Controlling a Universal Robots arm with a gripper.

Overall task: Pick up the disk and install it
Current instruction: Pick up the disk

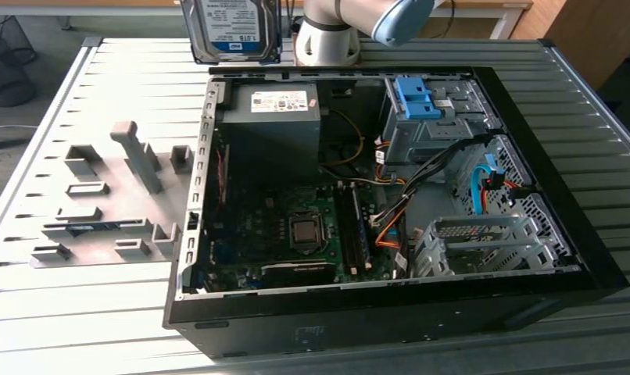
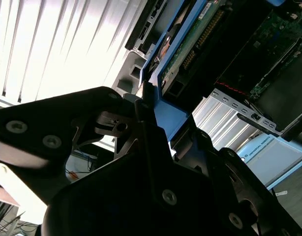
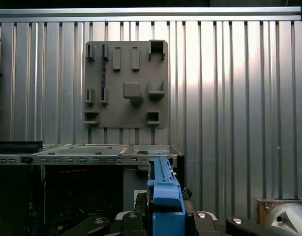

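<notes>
Currently the hand (image 2: 147,101) pinches the disk (image 1: 231,30) by its blue rails, as both wrist views confirm. The disk is held upright, label showing, above the open computer case (image 1: 570,234) rim nearest the arm's base (image 1: 331,39). A grey fixture plate (image 1: 106,211) lies on the counter (image 1: 44,328) beside the case.

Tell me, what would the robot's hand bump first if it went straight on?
The hand is shut on the disk, so the disk leads. In the first wrist view its blue edge lines up with the open computer case's rim, the table beside. Probably the rim; depth is unclear.
</notes>
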